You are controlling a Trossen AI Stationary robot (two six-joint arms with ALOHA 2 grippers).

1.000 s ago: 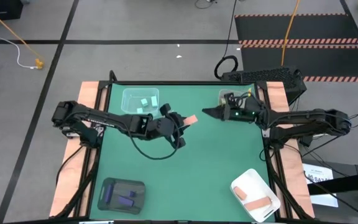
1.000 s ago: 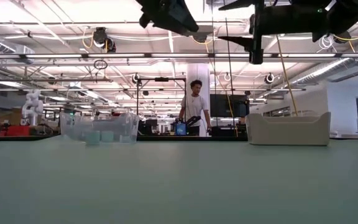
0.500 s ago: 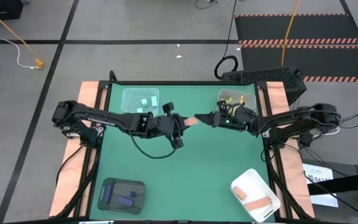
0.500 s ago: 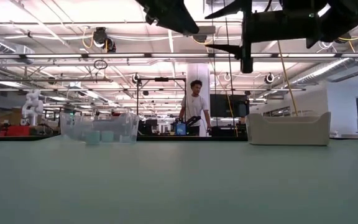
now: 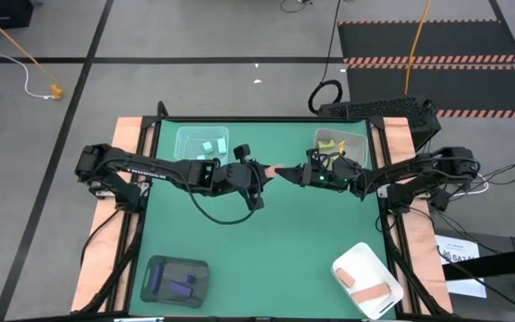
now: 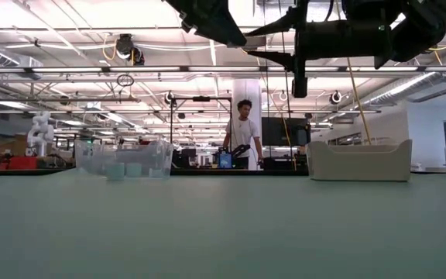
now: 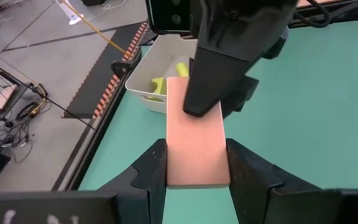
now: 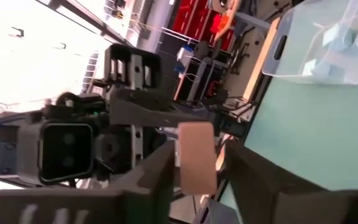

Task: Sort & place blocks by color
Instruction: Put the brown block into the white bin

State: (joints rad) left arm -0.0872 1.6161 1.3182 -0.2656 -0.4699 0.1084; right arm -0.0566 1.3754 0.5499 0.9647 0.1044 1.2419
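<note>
High view: both arms meet above the middle of the green worktop point(image 5: 240, 250), toward its far side. The left gripper point(image 5: 266, 173) holds a salmon-pink block point(image 5: 280, 171) at its tip, and the right gripper point(image 5: 293, 172) has its jaws around the block's other end, so the piece is pinched from both sides in mid-air. A clear tray point(image 5: 201, 144) with light teal blocks point(image 5: 208, 148) sits behind the left arm, an opaque grey-beige tray point(image 5: 342, 143) with yellow-green blocks point(image 5: 326, 145) behind the right arm. A dark tray point(image 5: 175, 278) near the left front corner holds purple blocks point(image 5: 182, 286), and a white tray point(image 5: 367, 279) at the right front holds more salmon-pink pieces point(image 5: 371, 291). Low view: the two grippers hang well clear of the worktop at the upper edge; the clear tray with teal blocks stands at the left, the grey-beige tray at the right, and a person point(image 6: 243, 133) stands in the room beyond. Left wrist view: the pink block lies flat between the left jaws, held at its near end, while a dark finger point(image 7: 207, 81) of the right gripper presses on its far end; the tray of yellow-green blocks lies beyond. Right wrist view: the block stands between the right jaws, which are narrowed onto it, with the left gripper gripping it from behind and the teal tray farther off.
</note>
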